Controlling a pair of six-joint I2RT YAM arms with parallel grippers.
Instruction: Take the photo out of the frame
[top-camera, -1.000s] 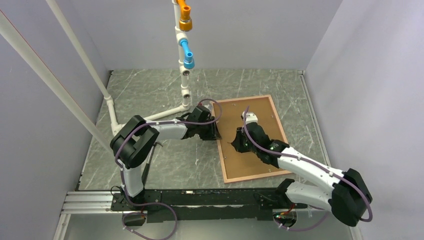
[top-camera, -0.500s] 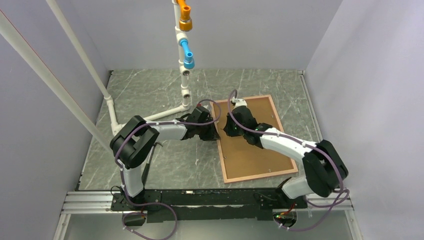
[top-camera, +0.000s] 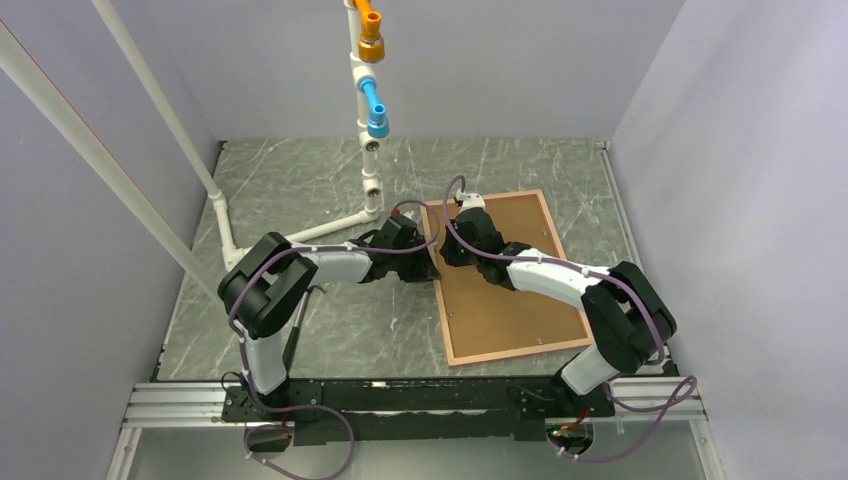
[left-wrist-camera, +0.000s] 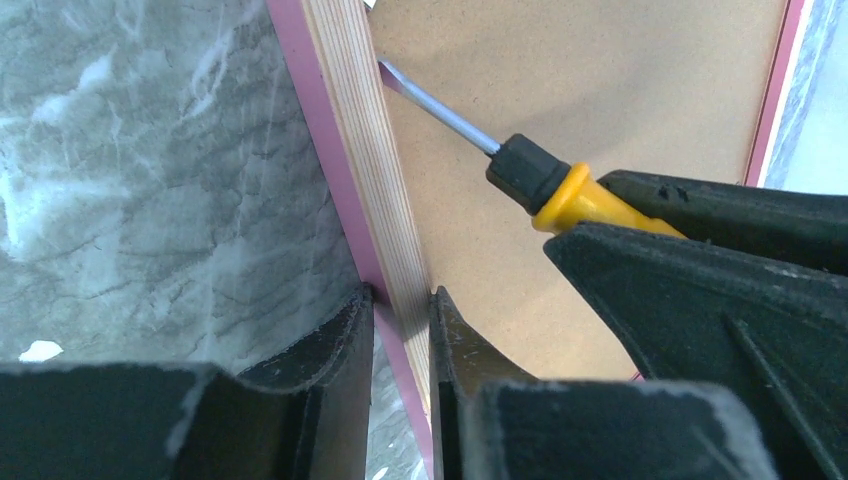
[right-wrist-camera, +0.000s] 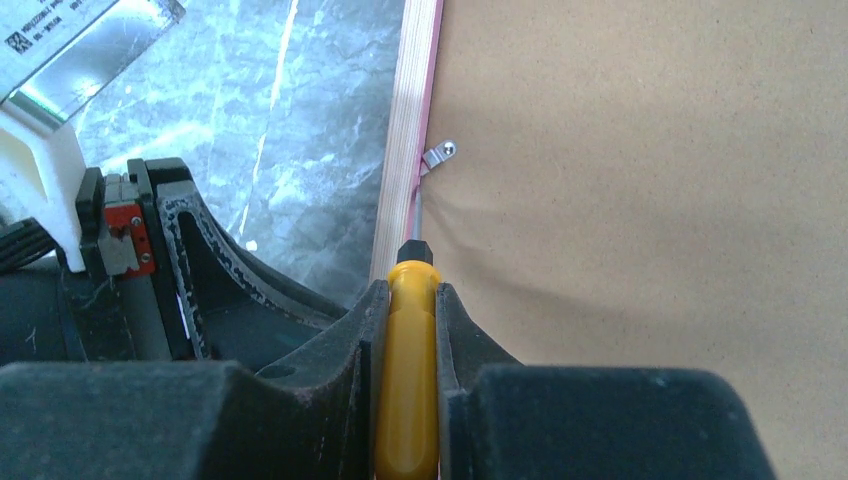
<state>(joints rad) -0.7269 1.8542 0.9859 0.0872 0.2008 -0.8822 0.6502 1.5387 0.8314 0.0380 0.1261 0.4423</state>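
The left claw (left-wrist-camera: 398, 310) pinches the frame (left-wrist-camera: 365, 120) by its left wooden rail. Just inside that rail, the right claw (right-wrist-camera: 405, 300) clamps a yellow screwdriver (right-wrist-camera: 405, 390), its blade tip beside a metal tab (right-wrist-camera: 438, 155). The brown backing board (right-wrist-camera: 650, 200) fills the frame, hiding the photo.

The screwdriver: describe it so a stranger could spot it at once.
Start at the picture frame lying face down on the marble table, brown backing up. Along its left edge the right claw grips the screwdriver, tip at a metal tab. Its yellow handle, black collar and thin steel shaft set it apart.
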